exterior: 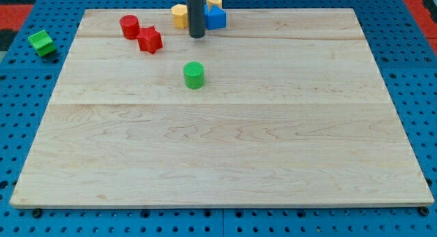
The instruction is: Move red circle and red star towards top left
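Note:
The red circle [129, 26] stands near the board's top left, and the red star [149, 40] touches it just to its lower right. My tip [196, 36] rests on the board at the view's top centre, to the right of the red star with a gap between them. The rod's lower end partly hides a blue block [216, 18]. A green circle [194, 75] stands below my tip.
A yellow block [179, 16] sits left of the rod at the board's top edge and another yellow block [214, 0] behind the blue one. A green block [41, 43] lies off the wooden board [225, 148] at the view's left, on the blue pegboard.

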`<state>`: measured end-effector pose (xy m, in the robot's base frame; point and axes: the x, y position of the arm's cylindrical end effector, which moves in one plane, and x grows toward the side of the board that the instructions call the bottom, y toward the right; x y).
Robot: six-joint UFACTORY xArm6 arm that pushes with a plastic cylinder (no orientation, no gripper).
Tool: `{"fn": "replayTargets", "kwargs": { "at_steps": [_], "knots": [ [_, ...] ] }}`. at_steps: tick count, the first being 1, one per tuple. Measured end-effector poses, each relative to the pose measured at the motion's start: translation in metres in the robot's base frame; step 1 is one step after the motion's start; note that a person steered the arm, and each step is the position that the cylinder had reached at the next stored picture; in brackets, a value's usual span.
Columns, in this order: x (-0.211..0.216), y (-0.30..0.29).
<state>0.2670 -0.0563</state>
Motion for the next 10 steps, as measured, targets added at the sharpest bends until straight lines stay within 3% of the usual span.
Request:
{"fn": "replayTargets", "kwargs": {
  "at_steps": [2,5,8,10],
  "knots": [
    [0.0,-0.065],
    [-0.046,-0.095],
    [-0.025,-0.221],
    [-0.028,-0.221]
  ]
}}
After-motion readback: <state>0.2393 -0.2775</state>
